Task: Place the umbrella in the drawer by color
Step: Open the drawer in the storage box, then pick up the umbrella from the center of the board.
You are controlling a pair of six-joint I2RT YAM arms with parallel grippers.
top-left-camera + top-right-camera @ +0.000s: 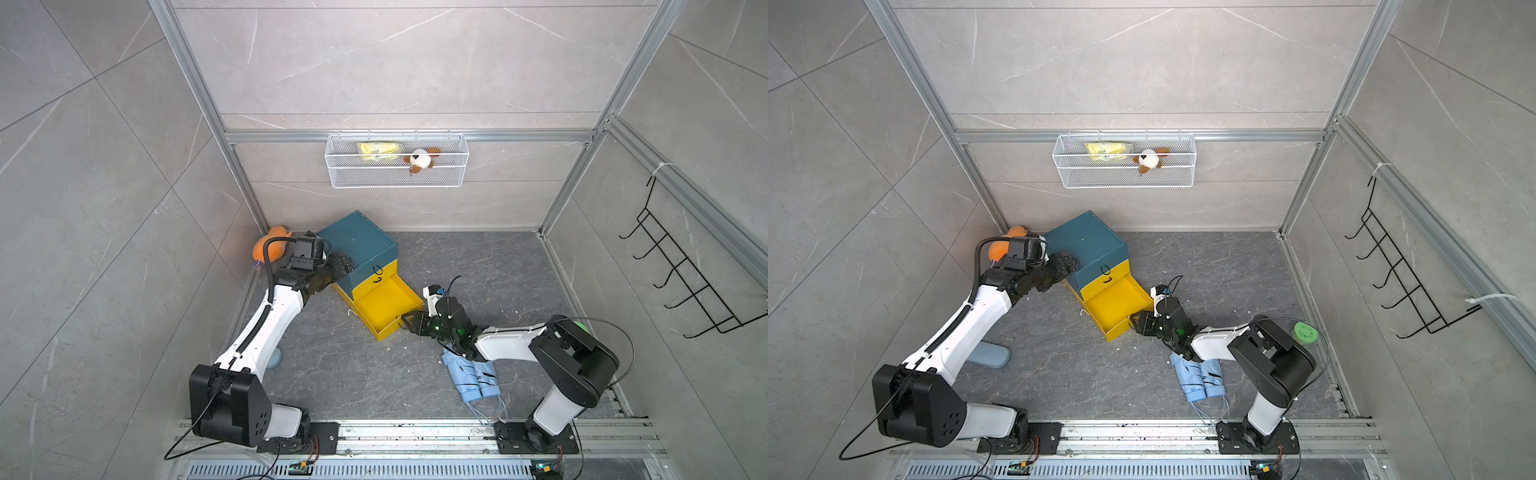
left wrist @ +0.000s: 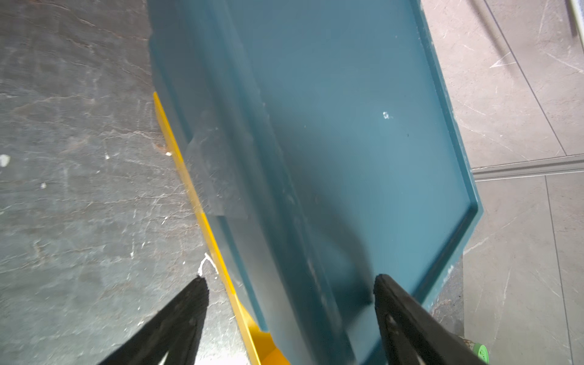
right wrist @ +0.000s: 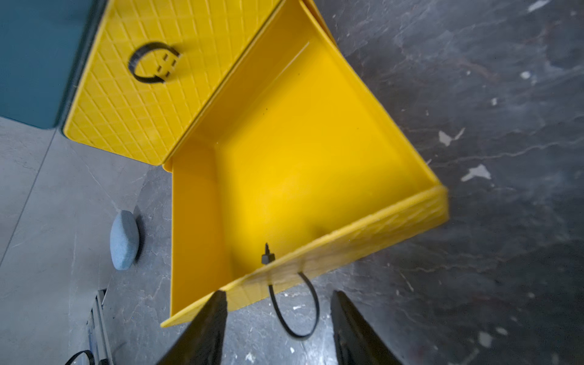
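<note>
A light blue folded umbrella lies on the dark floor, partly under my right arm. The teal cabinet has a yellow bottom drawer pulled out and empty. My right gripper is open at the drawer's front. The black loop handle hangs between its fingers, untouched. My left gripper is open and straddles a corner of the cabinet top.
A white wire basket on the back wall holds a yellow folded bundle and a plush dog. An orange plush sits in the left corner. A light blue oblong object lies under my left arm. A green-lidded jar stands at the right wall.
</note>
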